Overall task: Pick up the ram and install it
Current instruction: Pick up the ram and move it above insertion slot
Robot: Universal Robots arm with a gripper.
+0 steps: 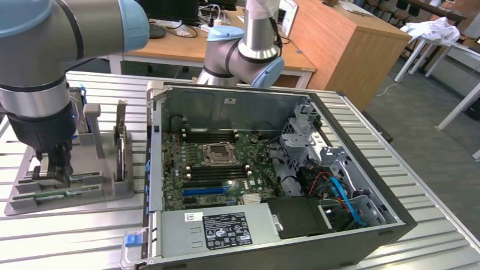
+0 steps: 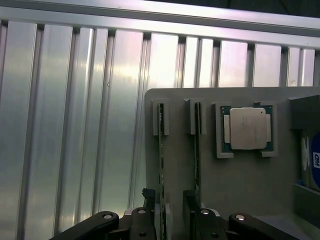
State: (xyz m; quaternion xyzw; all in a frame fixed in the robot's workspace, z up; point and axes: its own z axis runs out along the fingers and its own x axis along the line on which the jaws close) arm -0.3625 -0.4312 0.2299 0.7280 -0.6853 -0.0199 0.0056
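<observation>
1. The gripper (image 2: 169, 202) is part open, low over the grey holder (image 2: 240, 185) on the tabletop (image 2: 65, 125).
2. The ram (image 2: 161, 150) stands on edge in a holder slot, between the gripper's spread fingers.

end effector (image 2: 168, 201): spread astride ram (image 2: 161, 160) | CPU (image 2: 248, 128): seated in gray holder (image 2: 240, 190)

Power supply label (image 1: 227, 232) print seemingly unreadable.
</observation>
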